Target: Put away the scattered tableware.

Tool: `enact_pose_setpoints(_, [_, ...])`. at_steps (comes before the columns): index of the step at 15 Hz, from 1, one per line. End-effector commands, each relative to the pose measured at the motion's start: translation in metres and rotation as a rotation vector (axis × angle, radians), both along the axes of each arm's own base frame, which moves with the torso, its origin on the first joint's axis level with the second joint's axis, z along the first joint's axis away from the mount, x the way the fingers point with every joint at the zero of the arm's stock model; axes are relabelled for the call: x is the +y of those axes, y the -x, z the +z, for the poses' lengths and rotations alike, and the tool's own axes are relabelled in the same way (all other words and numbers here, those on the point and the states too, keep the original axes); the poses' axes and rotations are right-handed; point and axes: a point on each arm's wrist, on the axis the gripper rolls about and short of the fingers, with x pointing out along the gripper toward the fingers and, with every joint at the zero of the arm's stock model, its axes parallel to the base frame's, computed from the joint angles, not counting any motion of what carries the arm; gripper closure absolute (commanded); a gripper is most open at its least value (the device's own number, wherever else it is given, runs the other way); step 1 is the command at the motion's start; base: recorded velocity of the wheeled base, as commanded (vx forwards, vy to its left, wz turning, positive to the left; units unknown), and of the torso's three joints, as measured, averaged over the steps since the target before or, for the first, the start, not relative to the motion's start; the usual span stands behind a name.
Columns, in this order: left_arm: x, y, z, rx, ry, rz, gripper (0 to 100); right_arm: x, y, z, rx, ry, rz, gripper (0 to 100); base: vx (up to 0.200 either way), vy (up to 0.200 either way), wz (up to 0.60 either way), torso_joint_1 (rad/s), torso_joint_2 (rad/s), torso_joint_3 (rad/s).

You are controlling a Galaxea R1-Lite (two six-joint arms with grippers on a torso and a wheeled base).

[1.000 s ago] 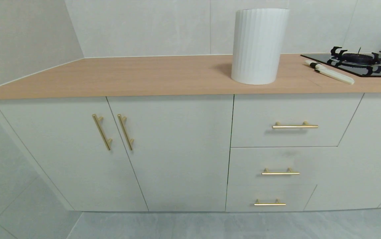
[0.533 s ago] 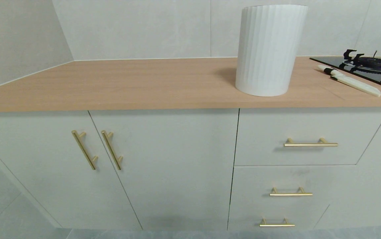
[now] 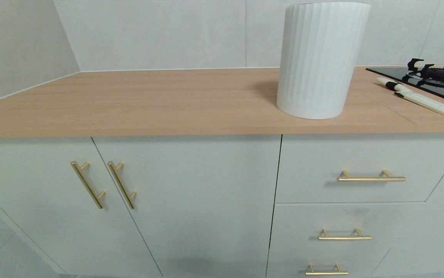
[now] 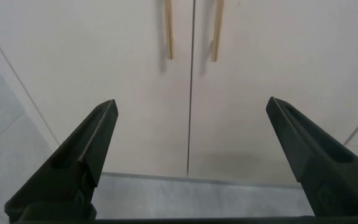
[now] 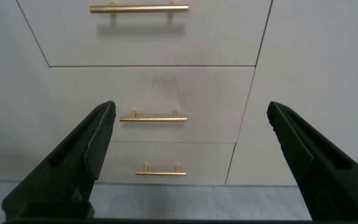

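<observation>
A knife [image 3: 419,99] with a white blade and a black-banded handle lies on the wooden countertop [image 3: 148,100] at the right, beside the hob. A tall white ribbed container [image 3: 321,60] stands upright on the counter to the left of the knife. My left gripper [image 4: 192,102] is open and low, facing the double cabinet doors [image 4: 247,93] with their gold handles [image 4: 169,28]. My right gripper [image 5: 191,106] is open too, facing the stack of drawers [image 5: 154,93], level with the middle drawer handle [image 5: 153,117]. Nothing sits between the fingers of either one.
A black hob with a burner grate [image 3: 436,75] sits at the counter's far right. Tiled walls close off the back and the left corner. Below the counter are two doors [image 3: 102,185] and three drawers with gold bar handles [image 3: 371,178].
The whole head picture has shifted: the camera has moved closer to the counter and cabinets, which now look larger. The knife and the container keep their places on the counter.
</observation>
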Motion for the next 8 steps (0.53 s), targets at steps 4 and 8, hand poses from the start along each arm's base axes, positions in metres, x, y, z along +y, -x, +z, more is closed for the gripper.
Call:
enact_pose_setpoints(4, [0.0000, -0.0001, 0.0001, 0.000, 0.001, 0.001, 0, 0.0000, -0.0001, 0.0000, 0.002, 0.001, 0.001, 0, 0.000, 0.000, 0.00, 0.000, 0.00, 0.000])
enact_pose_setpoints(8, [0.0000, -0.0001, 0.0001, 0.000, 0.001, 0.001, 0, 0.0000, -0.0001, 0.0000, 0.002, 0.001, 0.001, 0, 0.000, 0.000, -0.15, 0.001, 0.00, 0.001])
